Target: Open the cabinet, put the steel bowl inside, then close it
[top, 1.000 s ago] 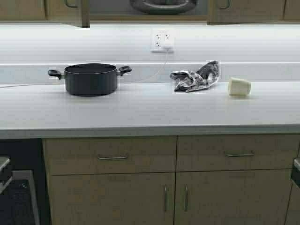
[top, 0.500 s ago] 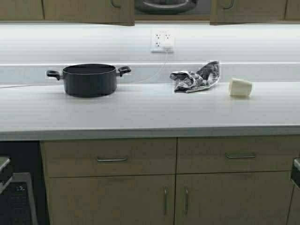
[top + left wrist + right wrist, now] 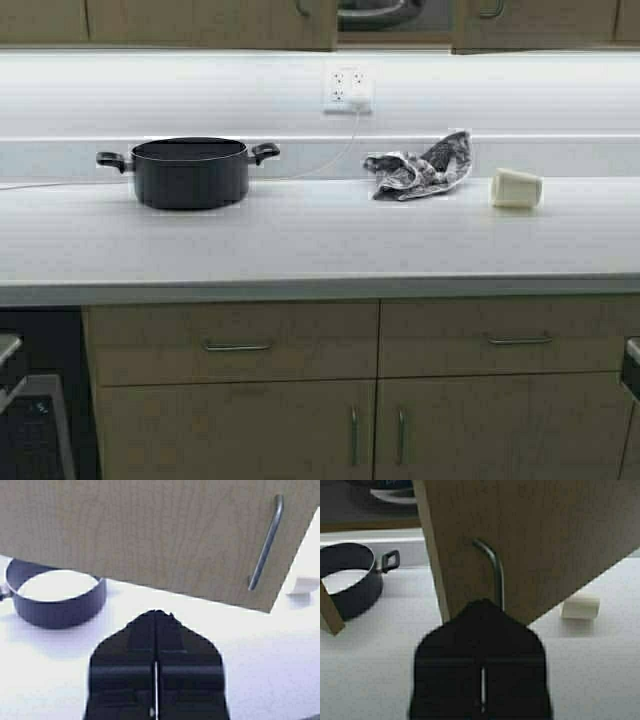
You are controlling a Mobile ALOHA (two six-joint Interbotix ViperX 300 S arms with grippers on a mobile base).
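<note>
**Cabinet doors partly shut, bowl on the shelf**

Cabinet (image 3: 210, 22) runs along the top edge of the high view; through the wide gap the steel bowl (image 3: 375, 10) appears to sit inside. Left gripper (image 3: 156, 622), fingers pressed together and holding nothing, faces the left door. Right gripper (image 3: 482, 607), likewise empty and pinched together, sits by the handle (image 3: 492, 567). A glancing push could leave either door ajar.

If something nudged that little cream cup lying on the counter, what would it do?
The cup lies on its side on the counter, so it would probably roll, likely curving since it looks tapered. It seems small and thin, so probably light and easily shoved.
</note>
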